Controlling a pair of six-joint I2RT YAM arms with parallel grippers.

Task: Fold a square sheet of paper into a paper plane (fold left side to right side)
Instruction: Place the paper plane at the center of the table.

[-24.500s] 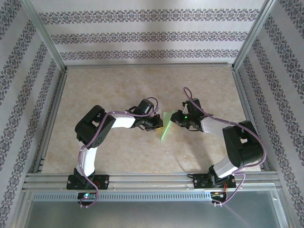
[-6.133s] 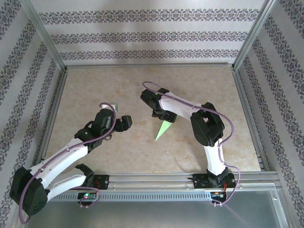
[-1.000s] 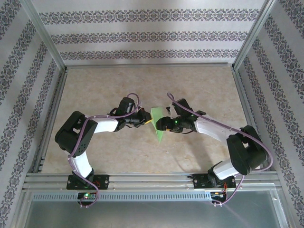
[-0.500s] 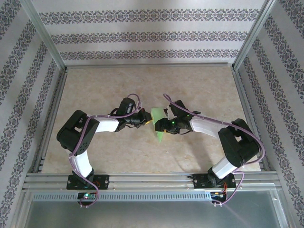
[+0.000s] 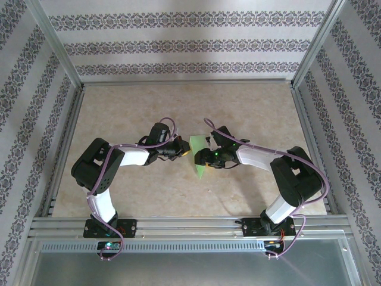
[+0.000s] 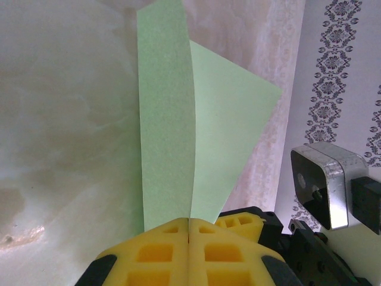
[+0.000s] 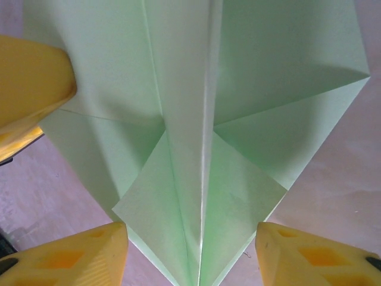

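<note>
Matte green paper plane (image 7: 202, 149) — creased, pointed — is pinched in the left gripper (image 6: 189, 222); the right gripper (image 7: 189, 238) stands open.

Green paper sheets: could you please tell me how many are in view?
1: the folded green paper, mid top view, pinched in the left gripper; another could hide beneath it.

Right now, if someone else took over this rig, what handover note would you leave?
Left gripper: shut on the edge of the green paper, holding one flap raised off the table.
Right gripper: open, straddling the paper's narrow end.
Done: diagonal folds and a centre crease.
Left: probably lay the raised flap over and press it flat; no finished plane yet.
</note>
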